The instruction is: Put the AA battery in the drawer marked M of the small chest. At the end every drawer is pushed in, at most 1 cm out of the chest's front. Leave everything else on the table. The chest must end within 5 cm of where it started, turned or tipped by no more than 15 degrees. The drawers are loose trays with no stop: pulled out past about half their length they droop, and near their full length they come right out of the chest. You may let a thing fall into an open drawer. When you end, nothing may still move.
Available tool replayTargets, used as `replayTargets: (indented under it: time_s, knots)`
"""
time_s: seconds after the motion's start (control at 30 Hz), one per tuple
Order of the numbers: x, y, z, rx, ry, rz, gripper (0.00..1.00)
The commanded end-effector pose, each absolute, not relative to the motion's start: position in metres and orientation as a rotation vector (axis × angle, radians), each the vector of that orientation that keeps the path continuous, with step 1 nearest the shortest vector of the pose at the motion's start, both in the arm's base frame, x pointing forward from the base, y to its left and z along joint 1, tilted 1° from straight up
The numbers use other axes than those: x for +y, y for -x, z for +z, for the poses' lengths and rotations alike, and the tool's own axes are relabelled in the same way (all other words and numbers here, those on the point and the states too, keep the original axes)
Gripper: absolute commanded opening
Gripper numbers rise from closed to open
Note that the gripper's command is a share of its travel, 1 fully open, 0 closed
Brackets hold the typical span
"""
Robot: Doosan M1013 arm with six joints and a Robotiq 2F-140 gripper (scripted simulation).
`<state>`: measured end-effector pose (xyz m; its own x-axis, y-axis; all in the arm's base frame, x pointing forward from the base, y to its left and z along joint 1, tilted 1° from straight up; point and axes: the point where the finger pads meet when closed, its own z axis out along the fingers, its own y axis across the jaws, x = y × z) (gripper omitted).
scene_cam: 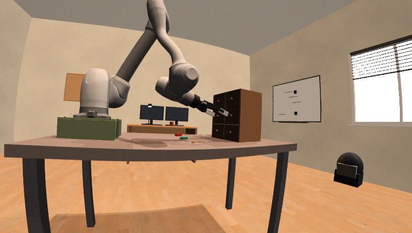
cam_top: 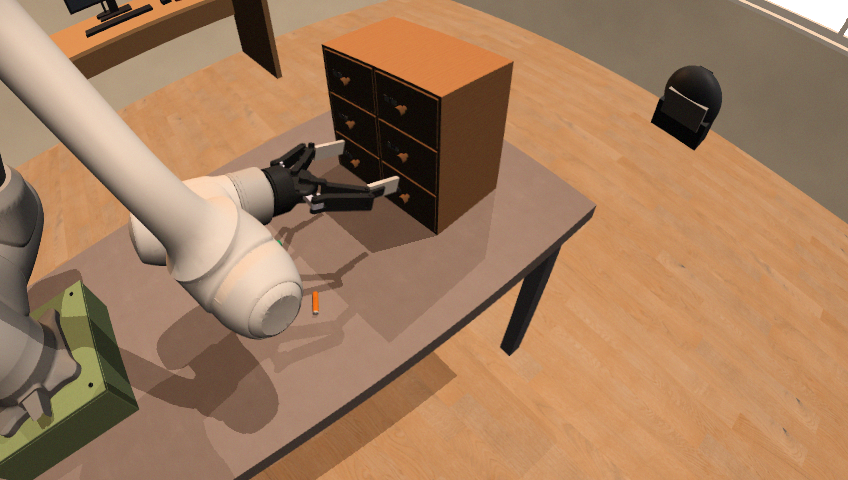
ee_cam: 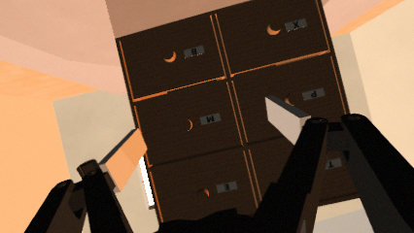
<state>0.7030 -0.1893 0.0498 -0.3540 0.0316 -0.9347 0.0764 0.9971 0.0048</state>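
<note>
The small chest stands upright with all drawers looking pushed in. Its drawer marked M is in the middle row; the wrist view shows it upside down, its round knob between my fingers. My gripper is open and empty, in front of the chest. An orange battery and a thicker green battery lie on the table; the arm hides most of the green one in the top view. Their sizes are unreadable.
A red block-shaped thing lies on the table, hidden in the top view. The green robot base stands at the other end. Drawers P, B, X, E and T surround M.
</note>
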Motion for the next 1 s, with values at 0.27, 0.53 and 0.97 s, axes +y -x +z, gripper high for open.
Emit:
replayTargets:
  time_s: [0.27,0.53,0.97]
  knots:
    - [-0.185,-0.701,0.019,1.938,-0.076,-0.043,1.0]
    - [-0.185,-0.7,-0.02,1.938,-0.076,-0.043,1.0]
    - [-0.185,-0.699,-0.048,1.938,-0.076,-0.043,1.0]
